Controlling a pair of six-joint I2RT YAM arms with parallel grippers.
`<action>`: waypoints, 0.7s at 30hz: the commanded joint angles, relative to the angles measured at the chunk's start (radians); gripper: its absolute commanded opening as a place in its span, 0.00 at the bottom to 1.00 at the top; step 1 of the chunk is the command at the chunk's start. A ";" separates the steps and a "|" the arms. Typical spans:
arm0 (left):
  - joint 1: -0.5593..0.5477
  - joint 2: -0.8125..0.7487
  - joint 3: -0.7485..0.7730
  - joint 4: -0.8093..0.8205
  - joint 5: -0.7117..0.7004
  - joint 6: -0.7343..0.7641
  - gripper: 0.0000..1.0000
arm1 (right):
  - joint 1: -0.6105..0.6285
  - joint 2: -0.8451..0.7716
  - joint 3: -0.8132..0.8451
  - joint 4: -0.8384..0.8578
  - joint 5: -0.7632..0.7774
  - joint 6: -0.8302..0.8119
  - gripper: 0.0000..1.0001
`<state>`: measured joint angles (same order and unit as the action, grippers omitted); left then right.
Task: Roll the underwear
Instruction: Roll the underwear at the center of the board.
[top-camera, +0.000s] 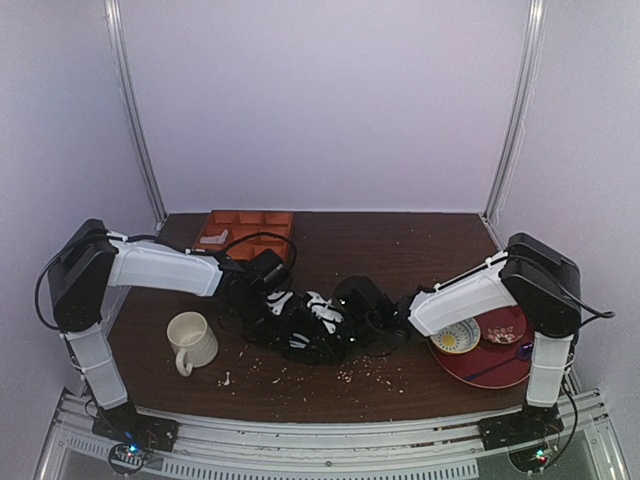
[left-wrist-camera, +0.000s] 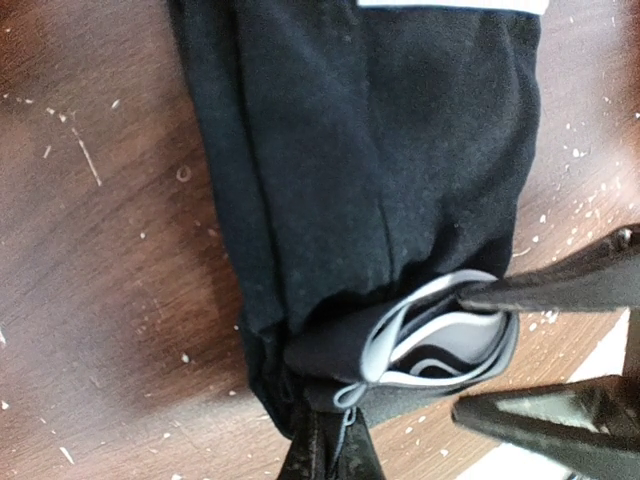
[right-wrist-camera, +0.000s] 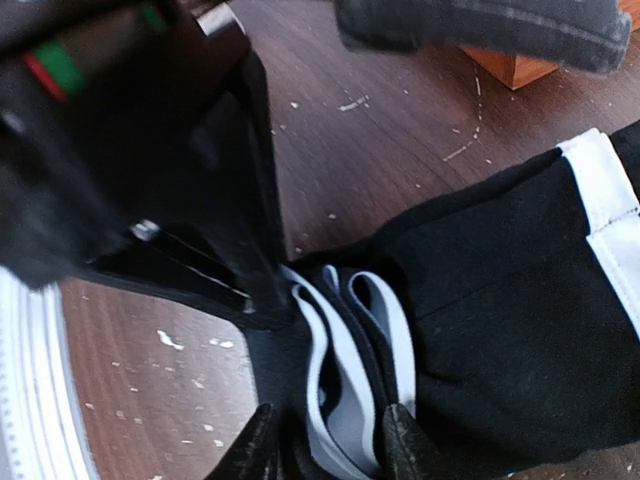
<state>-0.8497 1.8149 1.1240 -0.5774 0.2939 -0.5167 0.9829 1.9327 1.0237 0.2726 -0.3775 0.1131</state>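
- Underwear (top-camera: 305, 325): you see a black bundle with white edging at the centre of the top view, on the table (top-camera: 400, 250). Its long axis runs front to back, slightly toward the right. In the left wrist view the fabric (left-wrist-camera: 370, 170) fills the upper middle and its long axis runs top to bottom, with the bunched end and white-edged folds pointing to the lower right. In the right wrist view it (right-wrist-camera: 500, 300) lies at right, with the folded white edging pointing to the lower centre.
- Left gripper (top-camera: 262, 290): at the left side of the bundle. Your left wrist view shows its jaws closed tight on a gathered corner of the underwear at the bottom edge.
- Right gripper (top-camera: 378, 318): at the right side of the bundle. In its own view the fingers (right-wrist-camera: 400, 440) sit either side of the white-edged folds, partly apart; you cannot tell whether they press the fabric.
- Mug (top-camera: 192, 340): cream, lower left of the top view, apart from the underwear.
- Tray (top-camera: 245, 232): orange, compartmented, upper left of the table.
- Plate (top-camera: 500, 360): dark red, lower right, holding a small bowl (top-camera: 456, 338).
- Crumbs (top-camera: 350, 375): pale specks on the table below the bundle.
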 joint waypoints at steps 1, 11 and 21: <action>0.006 0.006 -0.004 0.006 0.020 -0.014 0.00 | 0.003 0.034 -0.003 -0.035 0.055 -0.031 0.31; 0.014 -0.017 -0.016 0.027 0.026 -0.023 0.00 | -0.021 0.075 0.027 -0.068 0.026 -0.007 0.00; 0.052 -0.082 0.001 0.011 0.008 -0.006 0.24 | -0.092 0.138 0.074 -0.122 -0.129 0.102 0.00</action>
<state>-0.8131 1.7687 1.1091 -0.5705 0.3065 -0.5346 0.9134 2.0136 1.0897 0.2569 -0.4736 0.1650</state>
